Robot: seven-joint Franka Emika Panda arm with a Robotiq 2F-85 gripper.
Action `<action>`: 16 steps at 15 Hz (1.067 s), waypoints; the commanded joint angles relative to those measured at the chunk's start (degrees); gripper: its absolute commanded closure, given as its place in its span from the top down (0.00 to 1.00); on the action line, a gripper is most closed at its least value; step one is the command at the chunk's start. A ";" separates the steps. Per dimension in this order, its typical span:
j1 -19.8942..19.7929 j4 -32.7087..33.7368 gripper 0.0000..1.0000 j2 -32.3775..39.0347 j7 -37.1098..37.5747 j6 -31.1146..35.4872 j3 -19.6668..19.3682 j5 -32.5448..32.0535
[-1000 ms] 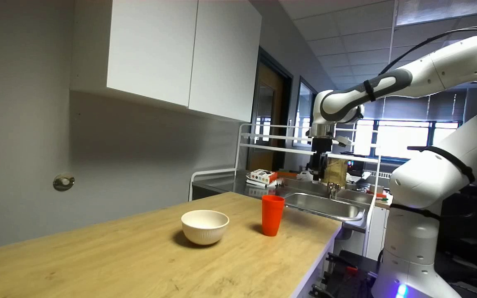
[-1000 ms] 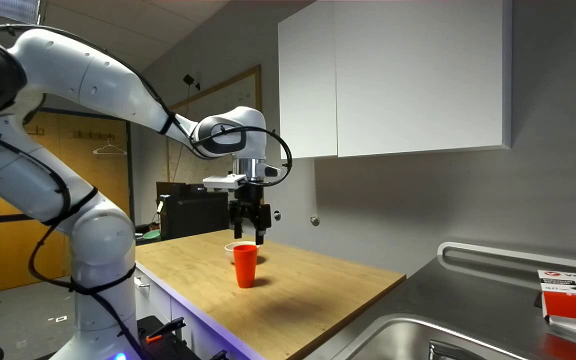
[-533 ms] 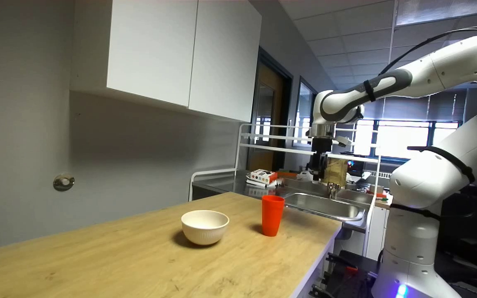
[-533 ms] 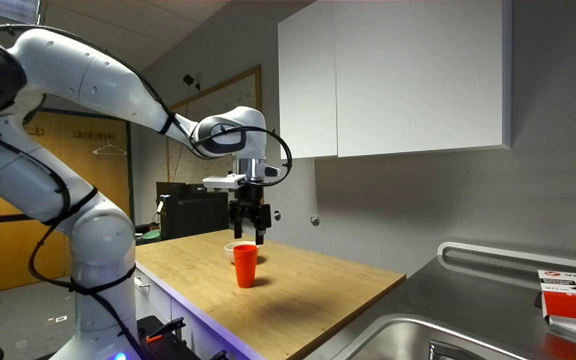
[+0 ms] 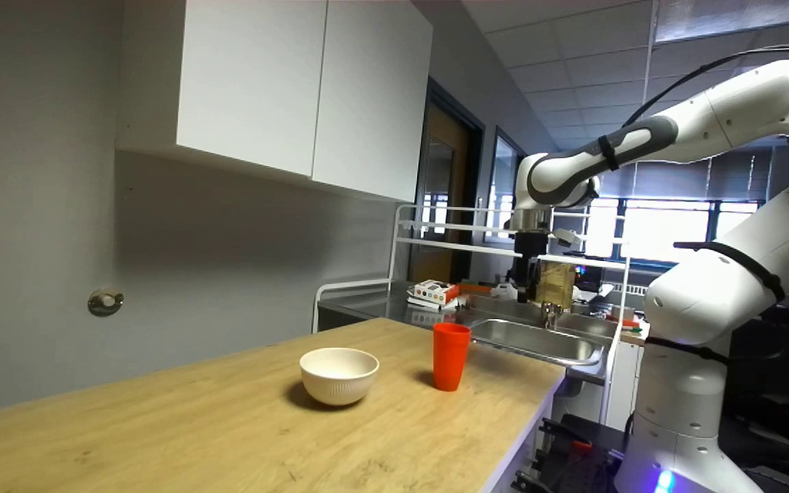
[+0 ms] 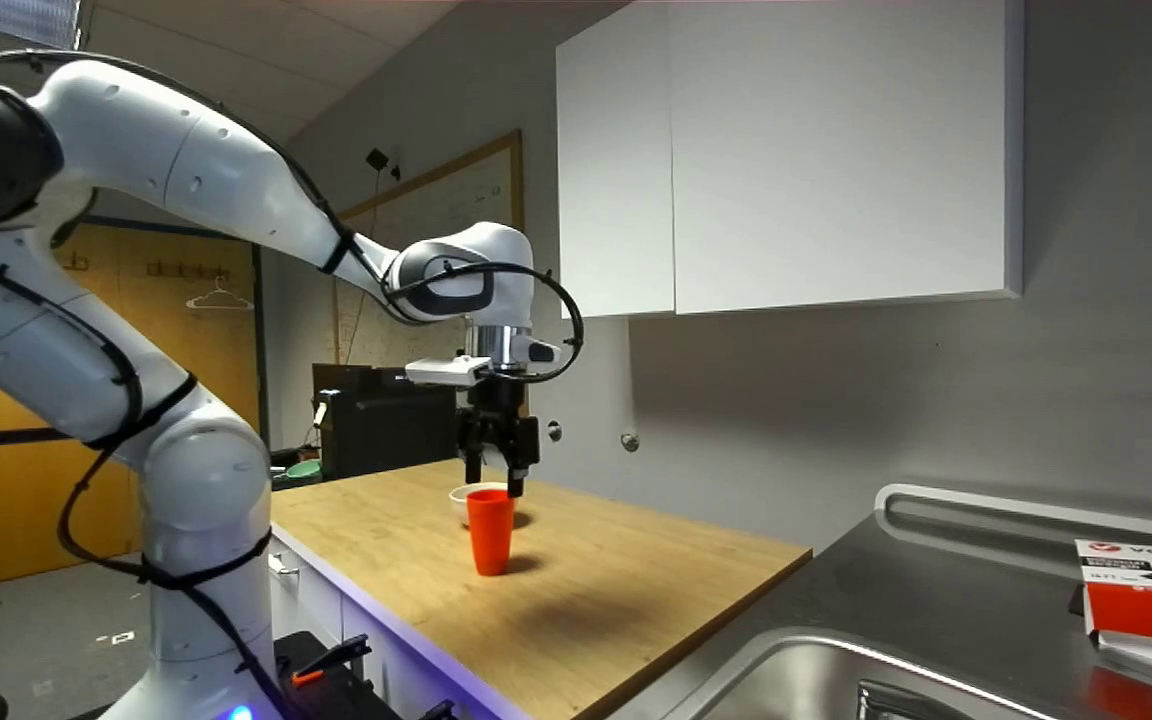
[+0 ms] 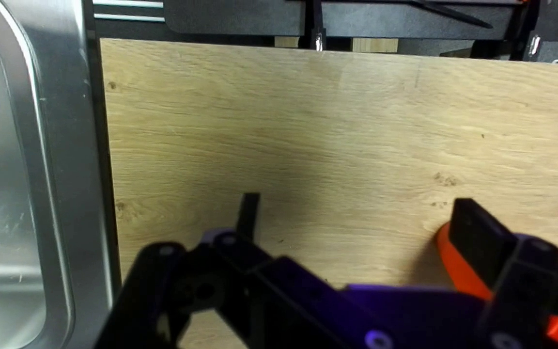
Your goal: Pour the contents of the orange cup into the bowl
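The wooden counter (image 5: pixel 161 438) is running along the grey wall (image 5: pixel 251 308), its short end stopping at the metal sink (image 7: pixel 61 194) and its front edge facing the base of the robot arm (image 5: pixel 685 411). The orange cup (image 5: pixel 451 359) is standing on the wood, nearer that front edge than the wall, with open wood lying between it and the sink end. The white bowl (image 5: pixel 337 389) is resting near the cup, on the side away from the sink, and a strip of wood is showing between the two. Past the bowl the counter is stretching on, leaving open room. Higher up, a white cabinet (image 5: pixel 251 89) is hanging on the wall.

The cup is pointing mouth up; its long axis is running straight up and down, and its sides are narrowing toward the base. What it is holding, I can't tell from here. The bowl is facing upward too.

The gripper (image 6: pixel 494 483) is hovering above the counter, apart from the cup, and pointing down with its fingers spread. In the wrist view a finger is covering part of the cup.
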 commanded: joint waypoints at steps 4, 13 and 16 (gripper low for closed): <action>2.42 -2.10 1.00 2.25 5.05 2.53 2.77 6.38; 7.37 -0.88 1.00 5.87 13.99 7.14 9.01 17.65; 8.40 0.67 1.00 8.39 16.99 9.39 11.32 18.74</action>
